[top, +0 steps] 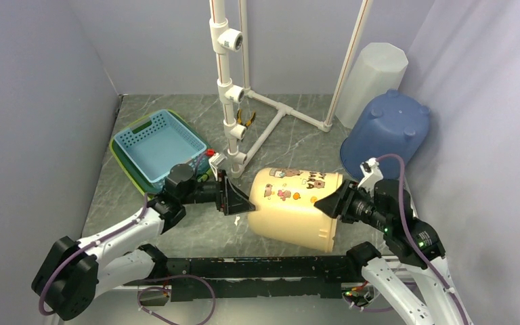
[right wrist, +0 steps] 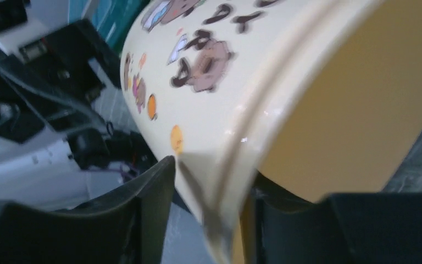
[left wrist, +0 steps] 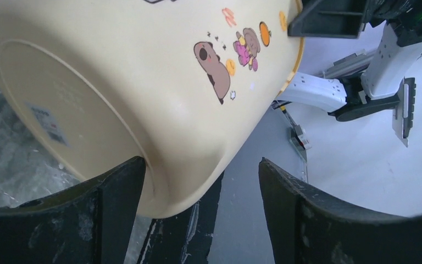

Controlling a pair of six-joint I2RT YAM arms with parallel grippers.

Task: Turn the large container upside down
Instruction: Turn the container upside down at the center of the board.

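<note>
The large cream container [top: 294, 203] with cartoon stickers lies on its side on the table, base to the left and open mouth to the right. My left gripper [top: 242, 202] is open at the base; in the left wrist view the container's [left wrist: 143, 82] bottom edge sits between the fingers of the gripper [left wrist: 200, 165], touching the left one. My right gripper [top: 323, 203] is at the mouth. In the right wrist view, which is blurred, the gripper [right wrist: 214, 181] is closing on the rim of the container [right wrist: 225, 82], one finger outside and one inside.
A blue basket [top: 159, 142] nested in a green one stands at back left. A white pipe frame [top: 233, 101] rises behind the container. An upturned blue bucket [top: 386, 132] and a white bin [top: 372, 78] stand at back right. Grey walls enclose the table.
</note>
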